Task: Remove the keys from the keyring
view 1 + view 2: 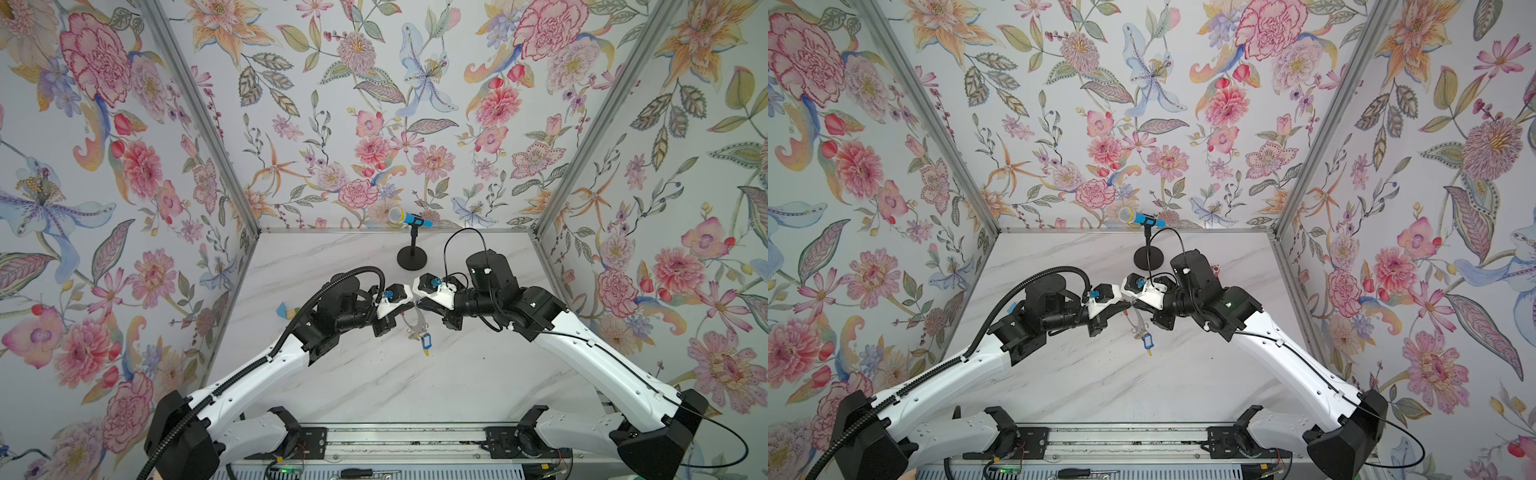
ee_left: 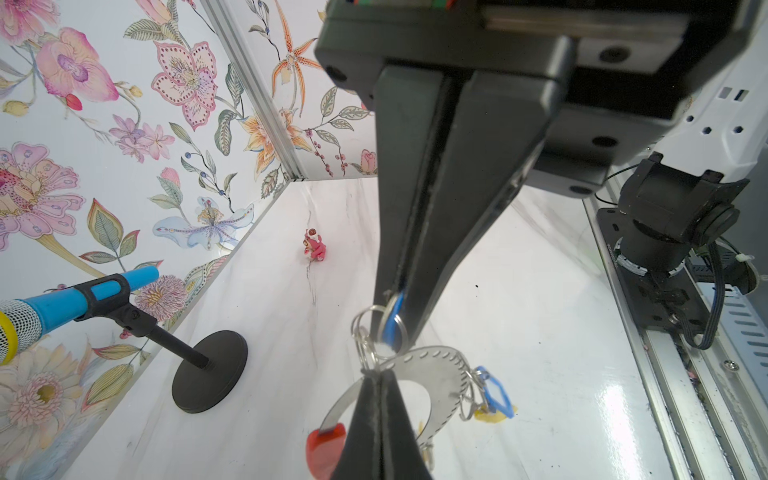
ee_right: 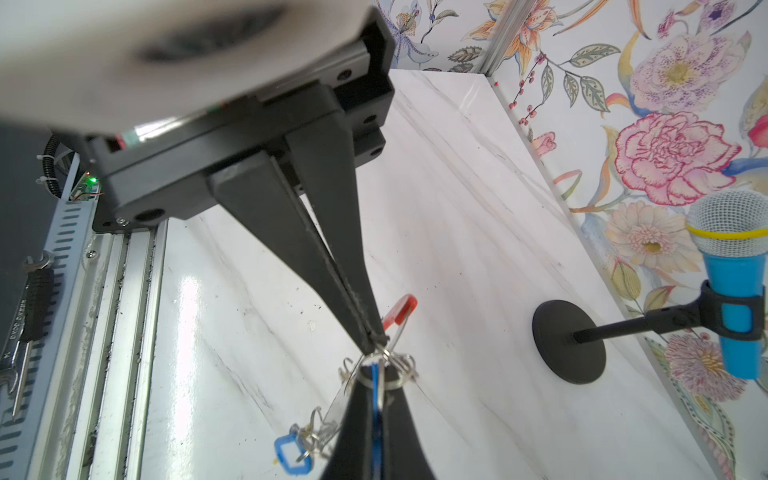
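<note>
Nearest you, in front of the round black microphone-stand base [image 1: 412, 257], small metal keys [image 1: 425, 341] dangle from the thin grey metal keyring [image 2: 436, 361] with its red sleeve. Between keys and base, your left gripper pinches that hoop, while your right gripper is clamped on one blue tag [image 2: 394, 323].

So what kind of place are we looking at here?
Probably a robot recording booth, not a home: flowery wallpaper panels held in bare aluminium framing, a white marble-look tabletop, and two white-and-black robot arms mounted on a metal rail.
</note>
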### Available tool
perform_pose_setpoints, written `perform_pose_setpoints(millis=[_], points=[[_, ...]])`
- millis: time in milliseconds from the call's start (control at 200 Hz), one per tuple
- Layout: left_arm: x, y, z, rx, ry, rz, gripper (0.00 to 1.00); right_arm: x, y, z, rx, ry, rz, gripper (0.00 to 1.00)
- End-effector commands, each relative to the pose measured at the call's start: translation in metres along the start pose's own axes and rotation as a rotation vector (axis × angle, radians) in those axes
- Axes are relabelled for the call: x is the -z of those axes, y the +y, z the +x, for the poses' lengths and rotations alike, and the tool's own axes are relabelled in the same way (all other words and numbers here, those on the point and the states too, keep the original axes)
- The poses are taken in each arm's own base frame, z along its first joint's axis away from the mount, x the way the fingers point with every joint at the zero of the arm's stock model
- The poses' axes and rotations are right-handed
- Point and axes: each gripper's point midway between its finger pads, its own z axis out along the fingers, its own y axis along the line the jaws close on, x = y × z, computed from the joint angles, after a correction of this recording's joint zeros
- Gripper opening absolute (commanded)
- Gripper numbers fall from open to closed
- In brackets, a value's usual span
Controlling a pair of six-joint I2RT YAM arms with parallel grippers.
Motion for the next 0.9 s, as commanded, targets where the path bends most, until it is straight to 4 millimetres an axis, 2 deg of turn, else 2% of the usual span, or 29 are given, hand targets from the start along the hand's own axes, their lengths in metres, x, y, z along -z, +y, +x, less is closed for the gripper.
perform_pose_setpoints(millis=[0,200,270,305,405,581,761,841,891], points=[[0.001,0.006,-0.005,-0.049,0.018,-0.026,0.00,0.014,-0.005,-0.013,0.018,-0.024,0.039,0.00],[0.004,-0.002,-0.004,-0.116,0.039,0.036,0.00,0.025,-0.022,-0.007,0.001,-0.019,0.103,0.00],[0.007,-0.004,-0.010,-0.153,0.025,0.053,0.00,0.025,-0.029,-0.001,-0.013,0.001,0.125,0.00],[0.009,-0.004,-0.013,-0.169,0.014,0.057,0.00,0.029,-0.042,0.009,-0.040,0.022,0.165,0.00],[0.015,-0.008,-0.023,-0.228,-0.027,0.078,0.00,0.030,-0.051,0.021,-0.072,0.043,0.182,0.00],[0.019,-0.006,-0.040,-0.243,-0.118,0.082,0.00,0.020,-0.049,0.030,-0.097,0.054,0.142,0.00],[0.026,0.004,-0.068,-0.228,-0.287,0.016,0.00,0.012,-0.043,0.030,-0.113,0.031,0.097,0.00],[0.021,0.005,-0.066,-0.201,-0.298,0.028,0.00,0.012,-0.042,0.027,-0.111,0.020,0.093,0.00],[0.016,0.007,-0.057,-0.176,-0.275,0.024,0.00,0.014,-0.041,0.026,-0.108,0.016,0.094,0.00]])
